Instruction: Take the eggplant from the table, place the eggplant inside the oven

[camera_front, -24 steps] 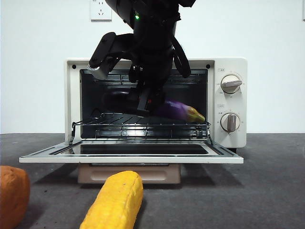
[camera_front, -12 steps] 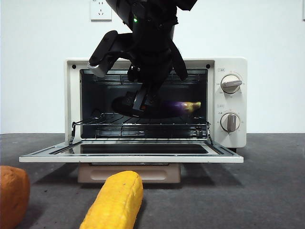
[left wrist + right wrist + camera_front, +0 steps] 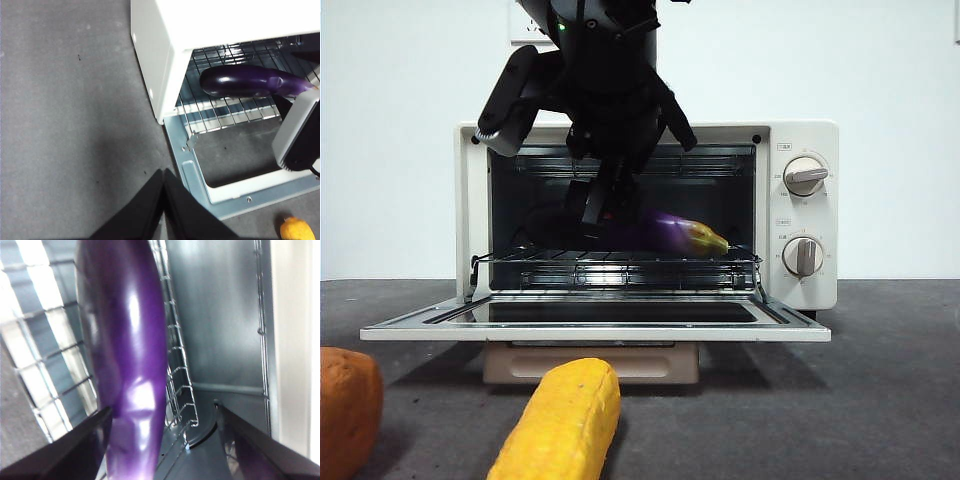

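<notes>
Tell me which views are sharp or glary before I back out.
Front view: sharp, arm dark against the bright wall, eggplant clear on the rack. Left wrist view: crisp, even light on the oven. Right wrist view: soft focus, close up, white glare streaks on the eggplant, right gripper jaws open.

Eggplant [image 3: 665,232] on rack [image 3: 620,268] inside oven [image 3: 800,210].

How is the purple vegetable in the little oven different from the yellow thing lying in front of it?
The glossy dark purple eggplant lies crosswise on the wire rack inside the cream-white oven; the matte, bumpy yellow corn-shaped item lies on the dark grey table, pointing toward the camera. Both are long and rounded.
</notes>
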{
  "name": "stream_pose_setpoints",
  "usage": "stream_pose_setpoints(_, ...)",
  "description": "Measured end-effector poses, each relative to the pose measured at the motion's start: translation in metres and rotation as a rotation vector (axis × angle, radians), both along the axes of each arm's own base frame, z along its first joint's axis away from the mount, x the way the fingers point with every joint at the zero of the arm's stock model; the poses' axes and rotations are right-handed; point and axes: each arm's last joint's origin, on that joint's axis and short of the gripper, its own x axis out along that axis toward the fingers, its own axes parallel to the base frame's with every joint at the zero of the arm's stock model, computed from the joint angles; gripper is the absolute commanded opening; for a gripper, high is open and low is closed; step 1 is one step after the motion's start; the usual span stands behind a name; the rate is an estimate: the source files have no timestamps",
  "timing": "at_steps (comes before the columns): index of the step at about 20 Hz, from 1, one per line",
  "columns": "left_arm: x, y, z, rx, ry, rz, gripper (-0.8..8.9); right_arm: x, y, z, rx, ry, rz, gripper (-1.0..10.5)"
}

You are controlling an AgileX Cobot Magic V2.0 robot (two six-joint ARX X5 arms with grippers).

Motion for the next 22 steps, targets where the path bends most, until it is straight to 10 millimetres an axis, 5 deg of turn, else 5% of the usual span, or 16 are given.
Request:
stream_pose_setpoints(4, 0.012, -0.002, -0.002, -0.002, -0.016, -0.001, 0.07, -0.013, -0.004, 0.026, 0.06, -0.025, 0.01, 2.9)
stream_pose_setpoints(9, 0.059, -0.007, -0.032, -0.042, 0.139, -0.07, 0.06, -0.061, -0.041, 0.085, 0.155, 0.028, -0.008, 0.0)
stream_pose_setpoints(12, 0.093, 0.003, -0.069, -0.102, 0.287, -0.08, 0.06, -0.085, -0.083, 0.118, 0.241, 0.054, -0.081, 0.0)
stream_pose_setpoints(15, 0.121, 0.019, -0.134, -0.215, 0.473, -0.076, 0.06, -0.108, -0.126, 0.141, 0.328, 0.111, -0.133, 0.0)
stream_pose_setpoints(17, 0.127, 0.024, -0.169, -0.32, 0.567, -0.104, 0.06, -0.122, -0.146, 0.151, 0.387, 0.136, -0.147, 0.0)
stream_pose_setpoints(22, 0.135, 0.016, -0.219, -0.45, 0.736, -0.164, 0.06, -0.143, -0.178, 0.169, 0.525, 0.112, -0.178, 0.0)
